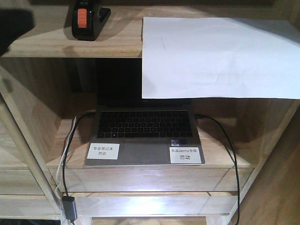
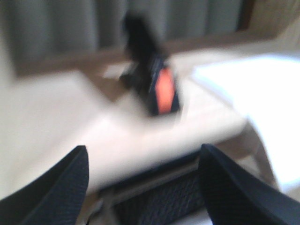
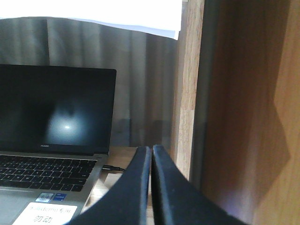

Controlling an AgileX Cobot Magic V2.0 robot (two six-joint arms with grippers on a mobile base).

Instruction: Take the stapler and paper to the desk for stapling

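Stapler (image 1: 86, 19) at top shelf (image 1: 117, 44) left-rear: prob rigid, heavyish, pinch its sides. Paper (image 1: 220, 56) overhangs shelf front edge, R side: floppy, take overhang. Left pincer (image 2: 143, 157) open, right pincer (image 3: 151, 149) closed, empty.

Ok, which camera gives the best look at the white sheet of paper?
The exterior front-facing view: there the paper is sharp and almost whole, lying on the shelf and hanging over its front edge. The left wrist view shows only a blurred white part of the paper. The right wrist view shows just its lower edge at the top.

Front camera faces shelf (image 1: 47, 44); right wrist shares laptop (image 1: 145, 136).
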